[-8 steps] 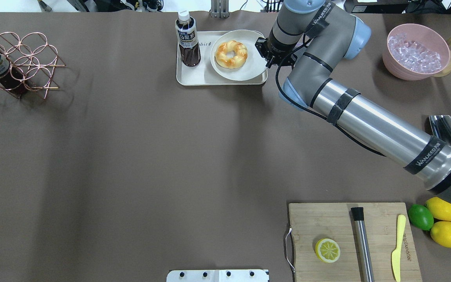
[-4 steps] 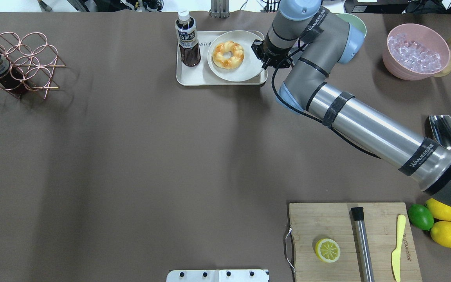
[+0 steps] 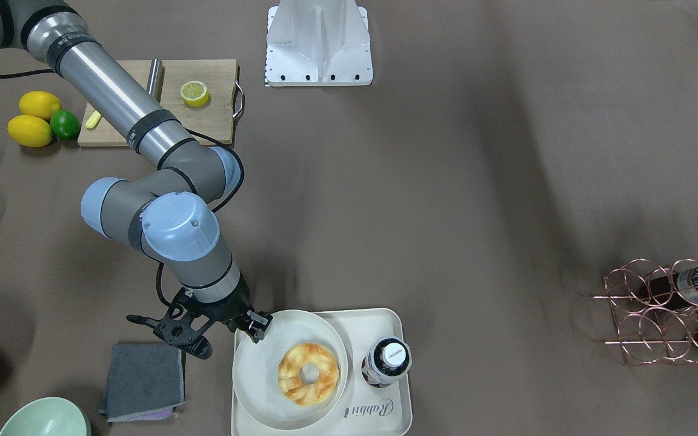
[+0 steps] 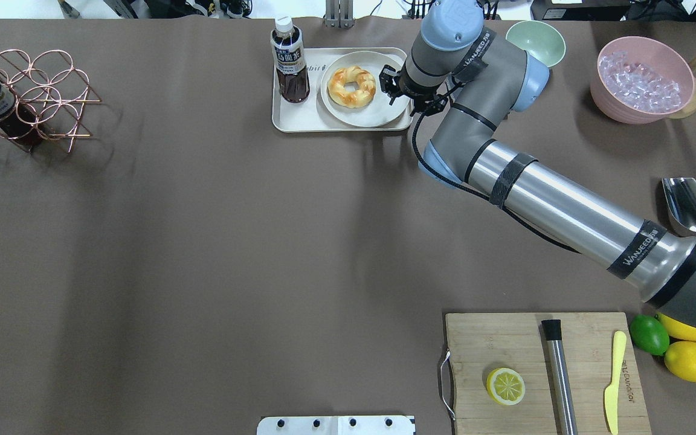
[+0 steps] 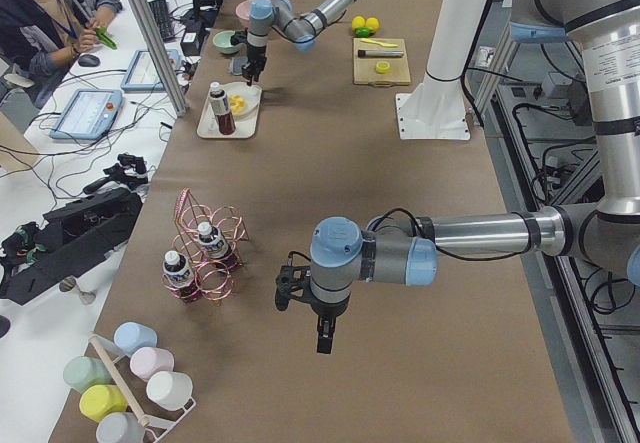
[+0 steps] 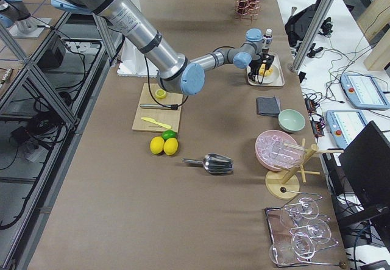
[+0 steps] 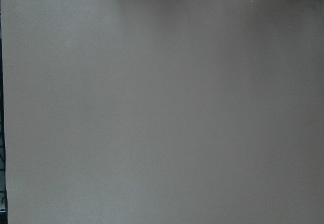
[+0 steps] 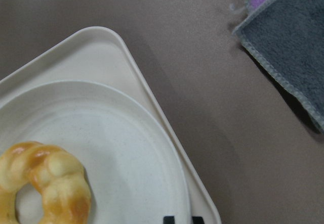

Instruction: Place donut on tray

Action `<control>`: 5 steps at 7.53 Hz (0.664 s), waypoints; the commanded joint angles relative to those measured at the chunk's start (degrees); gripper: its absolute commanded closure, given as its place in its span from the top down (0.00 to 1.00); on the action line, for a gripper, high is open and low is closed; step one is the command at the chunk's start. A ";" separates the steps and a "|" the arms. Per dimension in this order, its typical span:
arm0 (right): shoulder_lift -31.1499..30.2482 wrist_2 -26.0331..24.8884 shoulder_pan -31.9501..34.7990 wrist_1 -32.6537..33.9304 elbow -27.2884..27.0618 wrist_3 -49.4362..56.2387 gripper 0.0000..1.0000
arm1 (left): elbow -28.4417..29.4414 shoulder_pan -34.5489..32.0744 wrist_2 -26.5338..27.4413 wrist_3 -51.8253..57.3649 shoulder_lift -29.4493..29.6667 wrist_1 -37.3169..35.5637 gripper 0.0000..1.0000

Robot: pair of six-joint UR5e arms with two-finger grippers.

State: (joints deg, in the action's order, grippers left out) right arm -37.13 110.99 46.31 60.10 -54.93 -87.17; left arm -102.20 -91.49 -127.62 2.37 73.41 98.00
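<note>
The donut lies on a round off-white plate, and the plate rests in the right half of the cream tray. My right gripper is at the plate's right rim, open. In the front-facing view the gripper is at the rim of the plate, with the donut on it and the tray below. In the right wrist view the donut and the tray corner show. My left gripper hangs over bare table; I cannot tell if it is open.
A dark drink bottle stands in the tray's left half. A grey cloth lies beside the tray, a green bowl and a pink bowl of ice beyond it. A wire bottle rack is far left, a cutting board near right.
My right gripper has moved left with the plate and donut, so the plate now sits further inside the tray, closer to the bottle.
</note>
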 commanded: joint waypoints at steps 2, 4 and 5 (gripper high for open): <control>-5.46 3.69 2.20 7.01 -11.72 5.13 1.00 | -0.02 0.00 0.00 0.00 0.07 0.00 0.98; -15.55 7.03 4.30 9.68 -24.02 9.90 1.00 | 0.07 0.00 0.00 0.00 0.07 0.00 0.98; -22.05 8.00 5.27 9.77 -30.43 12.26 1.00 | 0.07 0.00 0.00 0.00 -0.02 0.00 0.98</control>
State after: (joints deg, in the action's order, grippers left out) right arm -48.82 116.74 49.75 68.74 -74.25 -78.93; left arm -102.15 -91.50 -127.61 2.37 73.47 97.97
